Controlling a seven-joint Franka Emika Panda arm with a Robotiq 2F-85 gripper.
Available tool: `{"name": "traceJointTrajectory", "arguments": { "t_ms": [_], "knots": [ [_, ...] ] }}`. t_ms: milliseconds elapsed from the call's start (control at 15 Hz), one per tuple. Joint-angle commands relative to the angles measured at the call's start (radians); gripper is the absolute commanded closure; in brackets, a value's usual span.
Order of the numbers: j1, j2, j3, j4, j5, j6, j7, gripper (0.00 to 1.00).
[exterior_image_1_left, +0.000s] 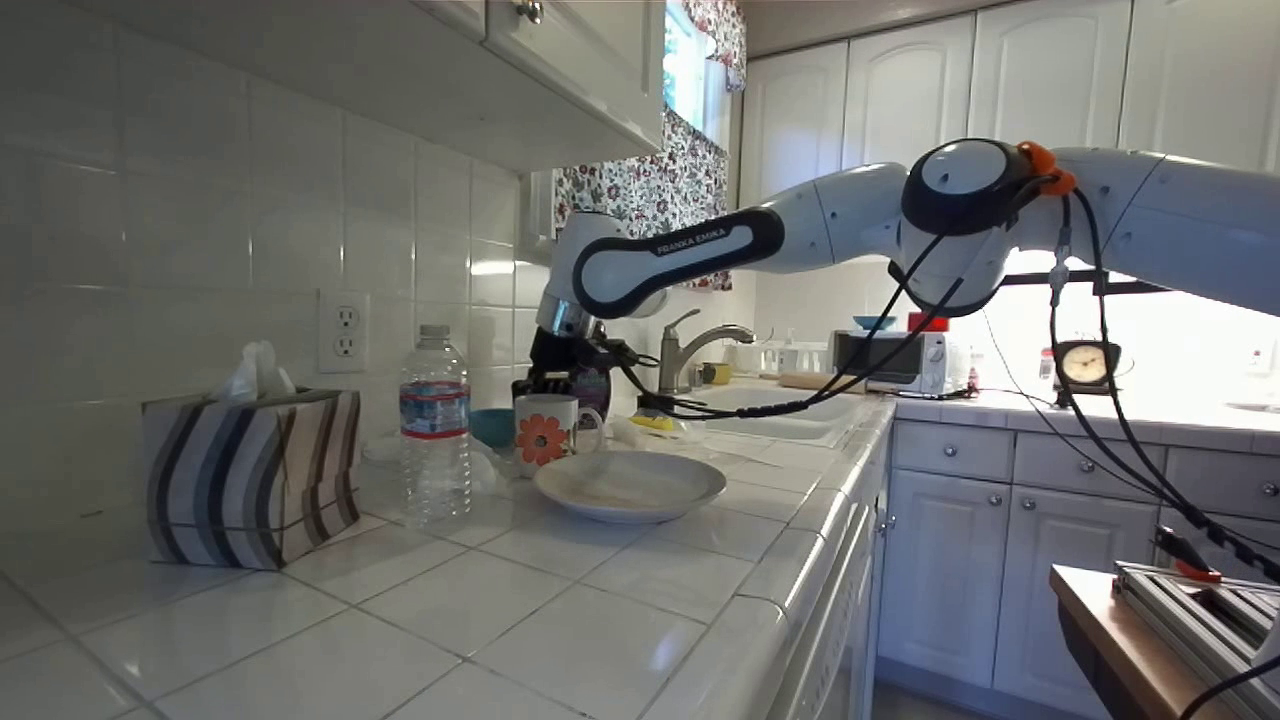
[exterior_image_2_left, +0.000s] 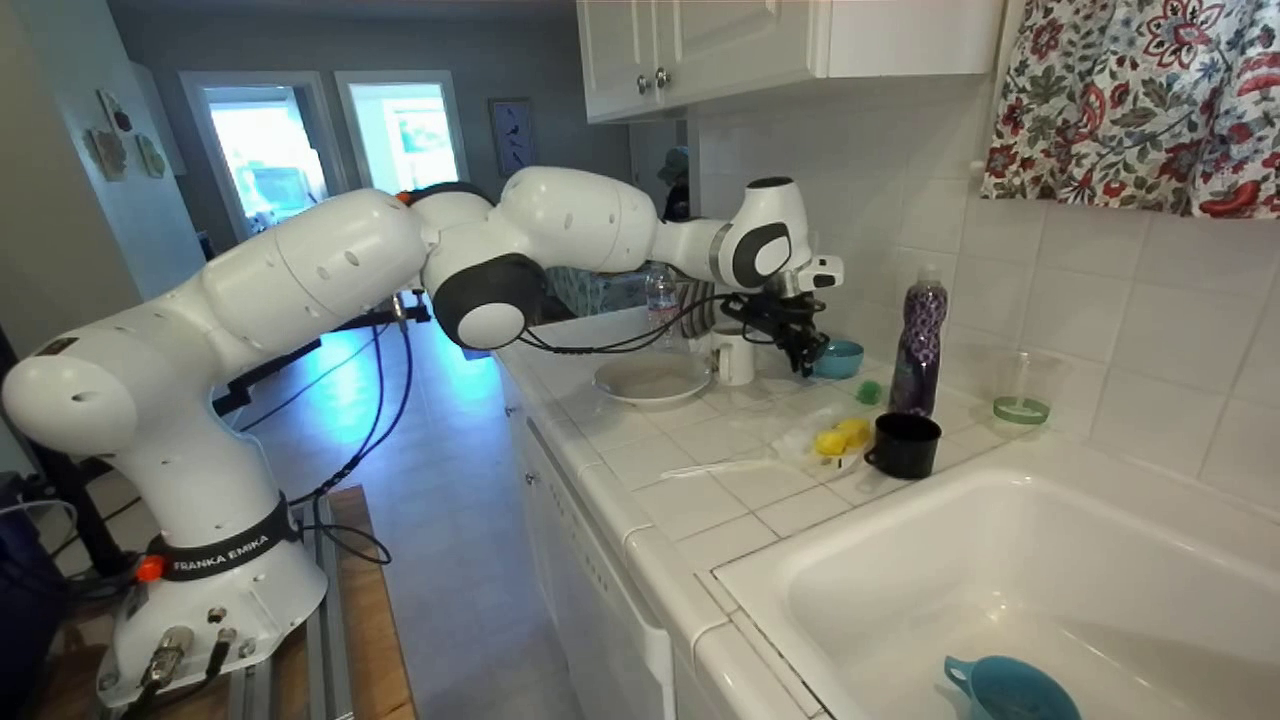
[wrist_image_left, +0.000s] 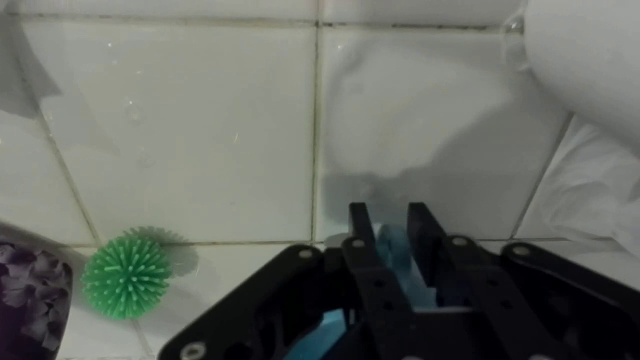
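Observation:
A light-blue cup stands on the tiled counter near the wall; its rim side also shows in an exterior view. In the wrist view, the gripper points down with its fingers a short way apart. Between them is the cup's blue handle, with slim gaps visible beside it. Part of the cup's body shows below the left finger, and the rest is hidden by the gripper. A white mug with an orange flower is close by, as is a green spiky ball.
A plate, water bottle and striped tissue box are beyond the mug. Toward the sink stand a purple bottle, a black cup and yellow pieces on plastic. Another blue cup lies in the sink.

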Motion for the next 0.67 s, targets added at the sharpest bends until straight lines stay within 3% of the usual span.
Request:
{"name": "traceJointTrajectory", "arguments": {
  "t_ms": [0,200,400,600],
  "knots": [
    [0.019,-0.160,-0.197,-0.205,0.250,0.115,-0.026,0.41],
    [0.089,-0.271,-0.360,-0.340,0.405,0.212,-0.065,0.21],
    [0.154,-0.369,-0.462,-0.456,0.476,0.262,-0.085,0.02],
    [0.213,-0.427,-0.521,-0.539,0.512,0.275,-0.099,0.00]
  ]
}}
